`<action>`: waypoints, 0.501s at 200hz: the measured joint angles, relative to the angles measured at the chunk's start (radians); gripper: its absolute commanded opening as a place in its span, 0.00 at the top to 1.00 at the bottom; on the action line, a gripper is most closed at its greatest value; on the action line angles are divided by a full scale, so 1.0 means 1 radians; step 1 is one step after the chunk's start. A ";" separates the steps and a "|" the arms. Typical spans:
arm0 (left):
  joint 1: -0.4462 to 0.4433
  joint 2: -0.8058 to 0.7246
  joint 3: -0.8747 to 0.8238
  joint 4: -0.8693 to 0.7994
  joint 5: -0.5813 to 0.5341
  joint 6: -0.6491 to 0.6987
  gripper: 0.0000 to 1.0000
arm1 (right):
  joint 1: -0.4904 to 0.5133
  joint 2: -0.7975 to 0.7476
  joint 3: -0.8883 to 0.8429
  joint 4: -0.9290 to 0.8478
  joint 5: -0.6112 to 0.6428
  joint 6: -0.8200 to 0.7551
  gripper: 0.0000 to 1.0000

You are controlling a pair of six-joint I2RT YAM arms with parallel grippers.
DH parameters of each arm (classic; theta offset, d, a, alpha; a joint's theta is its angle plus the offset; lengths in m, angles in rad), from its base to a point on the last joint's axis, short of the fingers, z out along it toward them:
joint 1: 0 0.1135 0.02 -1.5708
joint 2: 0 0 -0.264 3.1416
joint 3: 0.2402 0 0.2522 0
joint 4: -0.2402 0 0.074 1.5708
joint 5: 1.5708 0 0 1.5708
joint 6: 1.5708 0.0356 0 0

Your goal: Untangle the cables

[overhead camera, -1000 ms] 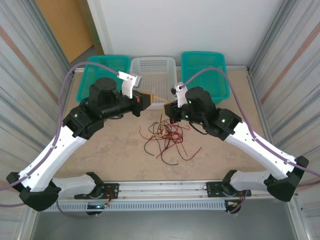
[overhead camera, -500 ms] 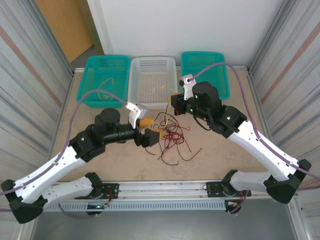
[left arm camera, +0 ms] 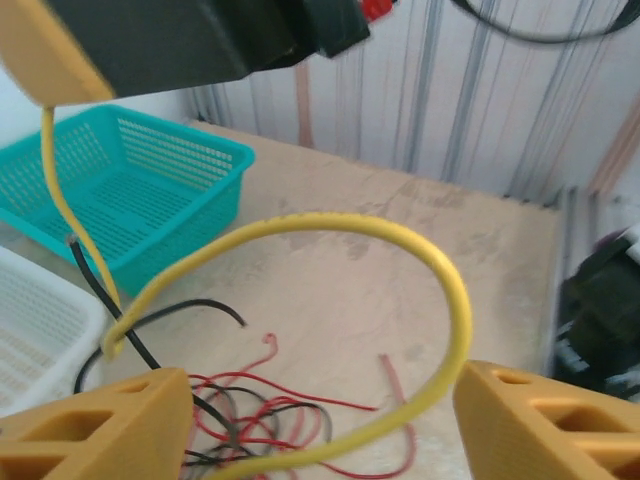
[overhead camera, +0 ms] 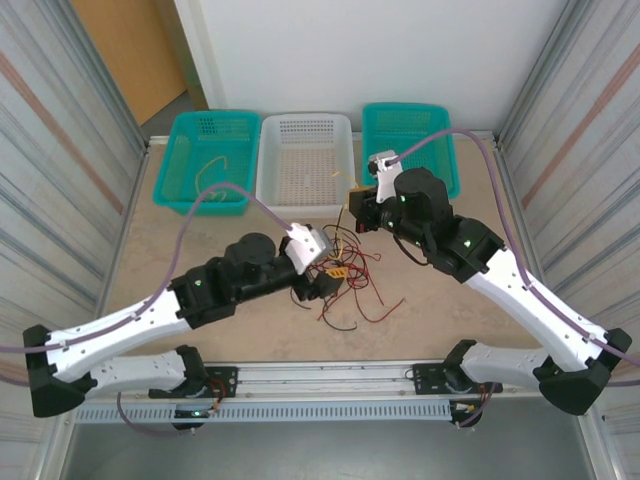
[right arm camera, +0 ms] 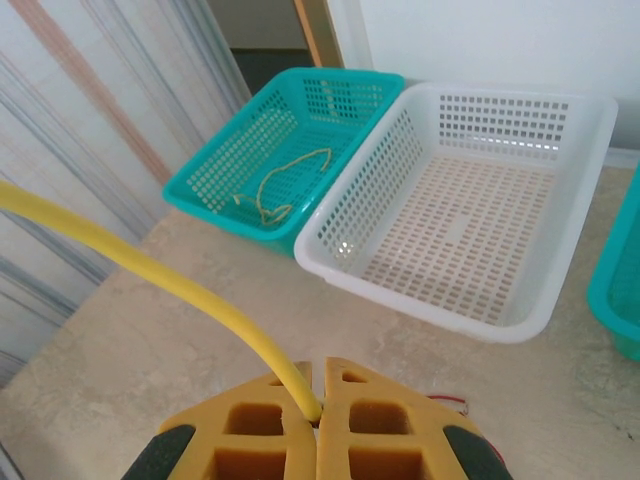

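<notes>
My right pincer (right arm camera: pixel 319 385) pinches thin yellow curly cable (right arm camera: pixel 180 285). My left pincer (left arm camera: pixel 320 410) spread, yellow loop arcing between. Tangle of thin red and black cables (overhead camera: pixel 345 275) on beige counter (overhead camera: pixel 400 330). Risk: closing left early misses loop; pulling drags snagged tangle.

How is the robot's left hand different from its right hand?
The left hand is open, the yellow cable looping loose between its fingers; the right hand is shut, pinching that cable. The left hand is over the cable tangle; the right hand is nearer the white basket. Both have yellow fingers.
</notes>
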 measured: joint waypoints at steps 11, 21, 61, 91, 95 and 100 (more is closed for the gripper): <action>-0.016 0.031 0.000 0.024 -0.059 0.039 0.74 | 0.000 -0.004 -0.008 0.000 0.003 0.000 1.00; -0.026 0.058 0.000 0.040 -0.116 0.078 0.92 | 0.000 -0.007 -0.016 -0.001 0.007 0.000 1.00; -0.044 0.069 -0.010 0.050 -0.323 0.104 1.00 | -0.062 -0.037 -0.053 -0.006 0.017 0.023 1.00; -0.044 -0.013 -0.109 -0.032 -0.423 0.011 1.00 | -0.182 -0.097 -0.060 -0.004 -0.016 0.062 1.00; -0.044 -0.018 -0.121 -0.054 -0.429 -0.004 1.00 | -0.198 -0.105 -0.060 -0.003 -0.022 0.068 1.00; -0.044 -0.019 -0.133 -0.080 -0.435 -0.024 1.00 | -0.216 -0.114 -0.060 0.000 -0.029 0.073 1.00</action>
